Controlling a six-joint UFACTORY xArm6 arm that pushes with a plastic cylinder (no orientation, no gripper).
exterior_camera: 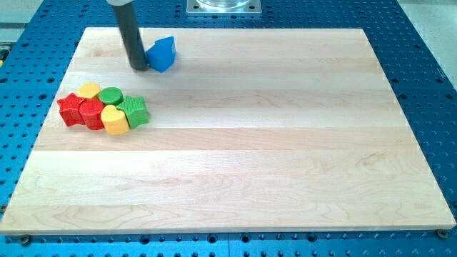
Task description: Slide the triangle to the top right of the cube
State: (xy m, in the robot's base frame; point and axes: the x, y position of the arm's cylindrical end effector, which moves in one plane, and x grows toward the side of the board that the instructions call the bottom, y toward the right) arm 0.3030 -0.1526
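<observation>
A blue cube (162,54), with a blue triangle right behind it, lies near the board's top left. My tip (138,68) stands right against its left side, touching or nearly touching it. The dark rod rises from the tip out of the view's top. The cube can be made out in front of the triangle.
A tight cluster sits at the board's left: a red star (69,108), a yellow block (88,91), a green cylinder (111,96), a red block (92,114), a yellow heart (115,121) and a green star (133,111). The wooden board (271,143) lies on a blue perforated table.
</observation>
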